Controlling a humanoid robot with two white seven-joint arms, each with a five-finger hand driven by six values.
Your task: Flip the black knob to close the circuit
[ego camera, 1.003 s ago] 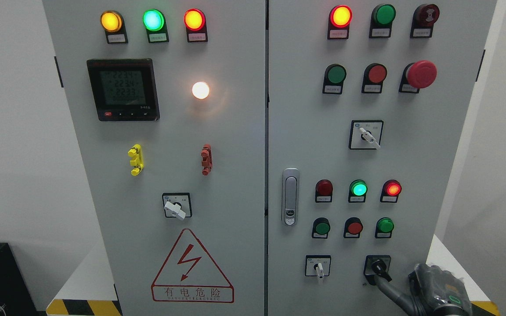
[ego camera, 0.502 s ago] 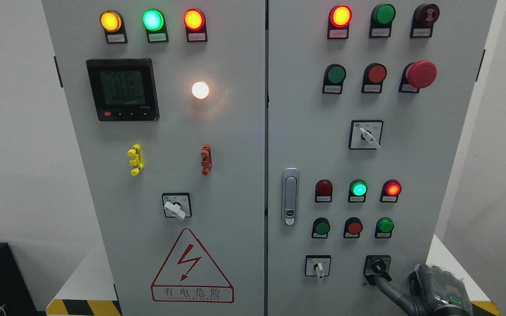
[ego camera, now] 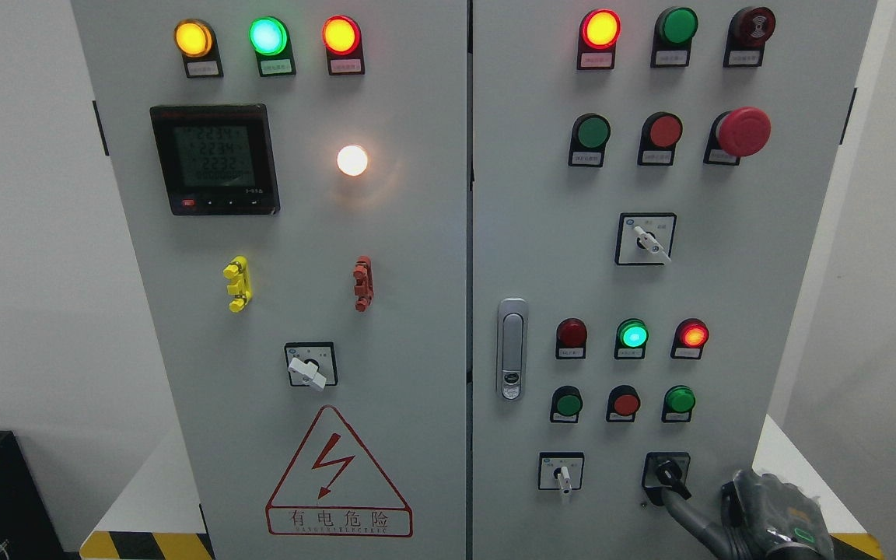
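The black knob (ego camera: 666, 472) sits in a black square plate at the lower right of the grey cabinet's right door (ego camera: 751, 311). Its lever points down and to the right. My right hand (ego camera: 759, 517) comes in at the bottom right corner, grey and partly cut off by the frame's edge. One long finger (ego camera: 689, 517) stretches up and left from it, and its tip meets the lower end of the knob's lever. Nothing is grasped. My left hand is out of view.
A white-levered selector switch (ego camera: 561, 473) sits left of the knob, with three round buttons (ego camera: 625, 404) and three lamps (ego camera: 632, 335) above. A silver door latch (ego camera: 512, 348) is on the door's left edge. A white platform (ego camera: 786, 467) with hazard stripes carries the cabinet.
The whole picture has drifted a few pixels to the left. The right hand and the knob's lever keep the same pose relative to each other.
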